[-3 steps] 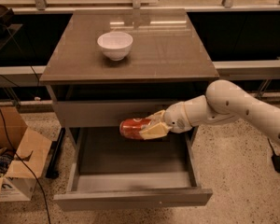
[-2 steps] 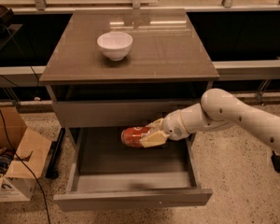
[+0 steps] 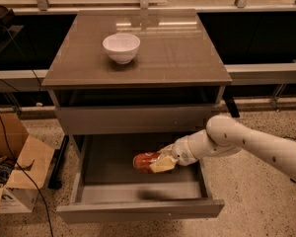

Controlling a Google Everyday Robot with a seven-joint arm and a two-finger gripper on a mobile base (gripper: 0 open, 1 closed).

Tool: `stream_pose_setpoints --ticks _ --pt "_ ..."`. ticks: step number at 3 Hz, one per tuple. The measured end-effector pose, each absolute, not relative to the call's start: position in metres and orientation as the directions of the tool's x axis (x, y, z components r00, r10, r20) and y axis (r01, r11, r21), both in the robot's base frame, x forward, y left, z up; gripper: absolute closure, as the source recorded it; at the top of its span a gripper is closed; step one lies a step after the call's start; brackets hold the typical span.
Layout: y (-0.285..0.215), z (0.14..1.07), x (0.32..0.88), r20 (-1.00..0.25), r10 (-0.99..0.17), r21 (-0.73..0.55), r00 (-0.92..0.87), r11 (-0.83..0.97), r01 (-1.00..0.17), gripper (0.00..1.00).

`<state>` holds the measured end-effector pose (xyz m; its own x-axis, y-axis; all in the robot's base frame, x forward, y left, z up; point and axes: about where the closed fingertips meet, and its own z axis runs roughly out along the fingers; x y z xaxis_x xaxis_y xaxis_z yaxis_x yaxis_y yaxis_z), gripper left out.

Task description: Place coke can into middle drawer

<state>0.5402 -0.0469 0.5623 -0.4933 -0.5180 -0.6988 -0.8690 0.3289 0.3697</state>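
Presently the coke can [image 3: 144,160] is held on its side above the tray of the open middle drawer [image 3: 138,210], below the front edge of the table [image 3: 187,58] and somewhat toward its front right corner. The gripper [image 3: 160,158] is closed on the can's right end, with pale fingers [image 3: 163,166] pressed against its wall. Whether the can touches the drawer floor cannot be told. Such a can is judged light and fairly stiff, yet thin-walled and smooth, so it may be dented by a hard squeeze or slip from a loose one. If released on its side, it is likely to roll. A hold across mid-body would be steadier. A white bowl [image 3: 121,47] is seen a little left of the table's middle.
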Motion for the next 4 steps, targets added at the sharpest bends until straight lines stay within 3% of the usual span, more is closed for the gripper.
stream_pose_setpoints --ticks 2,4 --pt "-0.060 0.490 0.533 -0.668 -0.440 0.462 -0.600 0.387 -0.798 1.00" --pt "-0.097 0.464 0.539 -0.657 -0.386 0.492 -0.648 0.432 -0.756 0.50"
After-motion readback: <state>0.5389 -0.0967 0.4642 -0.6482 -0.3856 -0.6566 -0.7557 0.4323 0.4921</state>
